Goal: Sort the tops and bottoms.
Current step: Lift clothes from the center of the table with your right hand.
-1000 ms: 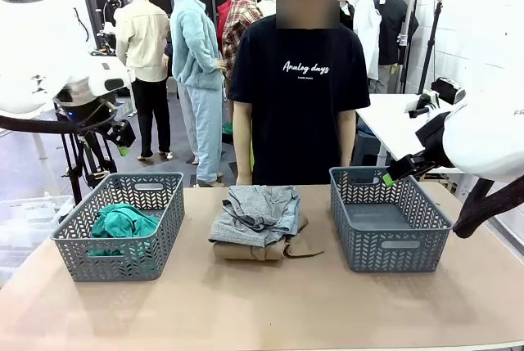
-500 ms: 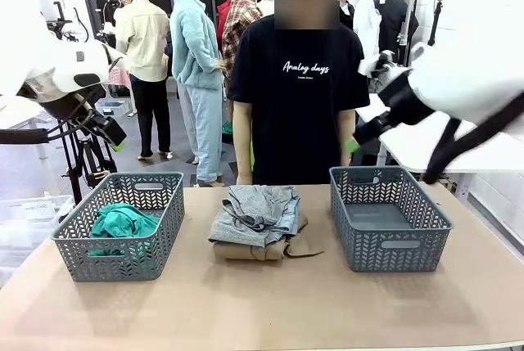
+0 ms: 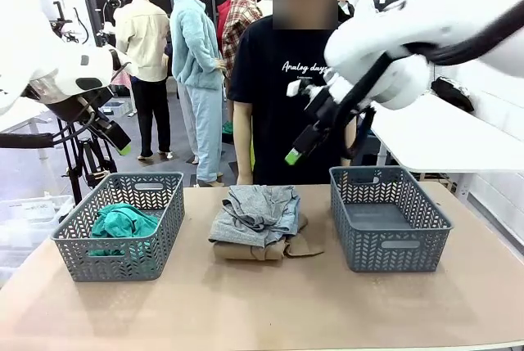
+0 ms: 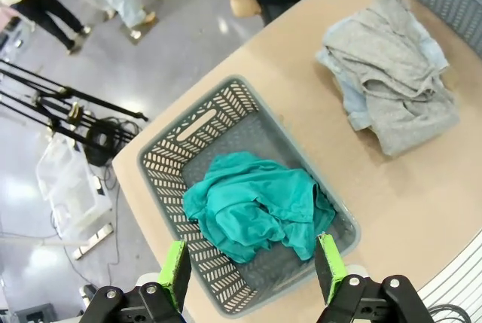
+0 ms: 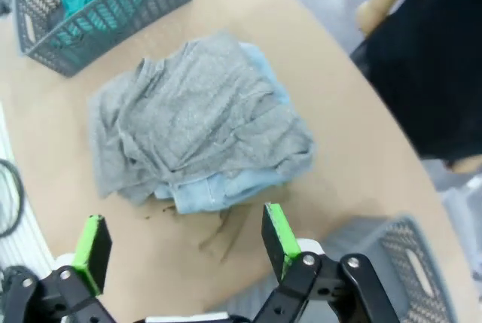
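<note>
**Hovering with both jaws spread over the unsorted stack**

Spread wide with nothing between its green pads, my right gripper [image 5: 184, 236] hangs high above the middle of the table. It points down at the stack so that, as I judge it, a straight drop would land on the top layer. Just past the pads lies the crumpled heather-grey top [image 5: 196, 120], a soft knit, loosely folded and rumpled into ridges that should give a pinch something to bite. Under it, poking out along one edge, are the folded light blue denim bottoms [image 5: 226, 184], faded, stiffer-looking and lying flat. Lowest in the stack, seen from the front, sits the tan-beige top [image 3: 246, 250], with a flap of it spilling out toward my right.

My left gripper [image 4: 252, 265] is likewise spread and empty. It is held up and off to my left, above the grey plastic lattice basket [image 4: 162, 142] on that side. Inside it the teal-green top [image 4: 252, 206] lies bunched in a heap, so I take this basket to be the one for tops. The matching grey lattice basket [image 3: 393, 249] on my right holds nothing I can see, and I read it as the place for bottoms.

The two baskets flank the stack on the light brown tabletop [image 3: 270, 310], each apart from it. A person [image 3: 262, 97] in a black printed T-shirt stands behind the far edge, arms down at the sides.
</note>
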Action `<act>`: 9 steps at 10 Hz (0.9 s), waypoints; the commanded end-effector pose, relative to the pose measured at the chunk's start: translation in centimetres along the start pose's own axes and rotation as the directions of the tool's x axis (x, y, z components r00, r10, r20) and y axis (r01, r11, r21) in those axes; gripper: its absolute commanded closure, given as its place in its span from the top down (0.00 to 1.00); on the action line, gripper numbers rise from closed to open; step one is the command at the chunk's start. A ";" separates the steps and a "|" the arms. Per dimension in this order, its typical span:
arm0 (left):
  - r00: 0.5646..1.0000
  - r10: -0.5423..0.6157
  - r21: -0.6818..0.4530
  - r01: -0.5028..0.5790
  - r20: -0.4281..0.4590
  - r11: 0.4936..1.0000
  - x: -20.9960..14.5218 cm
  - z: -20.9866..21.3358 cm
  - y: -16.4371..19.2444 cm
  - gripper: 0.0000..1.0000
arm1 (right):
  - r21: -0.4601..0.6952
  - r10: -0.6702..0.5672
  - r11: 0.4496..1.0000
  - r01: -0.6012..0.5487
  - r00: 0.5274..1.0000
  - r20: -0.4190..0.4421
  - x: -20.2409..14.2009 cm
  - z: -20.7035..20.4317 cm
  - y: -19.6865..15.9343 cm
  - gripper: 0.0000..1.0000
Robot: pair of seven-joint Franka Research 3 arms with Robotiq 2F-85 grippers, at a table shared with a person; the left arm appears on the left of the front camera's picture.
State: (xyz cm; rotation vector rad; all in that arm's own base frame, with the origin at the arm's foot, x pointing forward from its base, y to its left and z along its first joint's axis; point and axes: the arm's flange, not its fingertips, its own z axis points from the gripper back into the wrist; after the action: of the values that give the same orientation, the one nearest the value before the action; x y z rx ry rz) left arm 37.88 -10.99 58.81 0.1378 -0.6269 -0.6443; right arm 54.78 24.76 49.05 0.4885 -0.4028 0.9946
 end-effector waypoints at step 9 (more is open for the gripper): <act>1.000 0.015 0.004 -0.015 0.009 1.000 -0.2 0.5 0.0 0.86 | 0.108 0.095 0.991 -0.079 0.984 -0.150 2.5 -8.6 0.0 1.00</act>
State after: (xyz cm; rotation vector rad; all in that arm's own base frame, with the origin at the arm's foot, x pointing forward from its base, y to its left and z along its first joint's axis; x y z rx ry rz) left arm 37.67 -10.93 59.13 0.1388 -0.6352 -0.6428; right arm 57.72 29.95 43.94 0.5419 -0.2632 1.1158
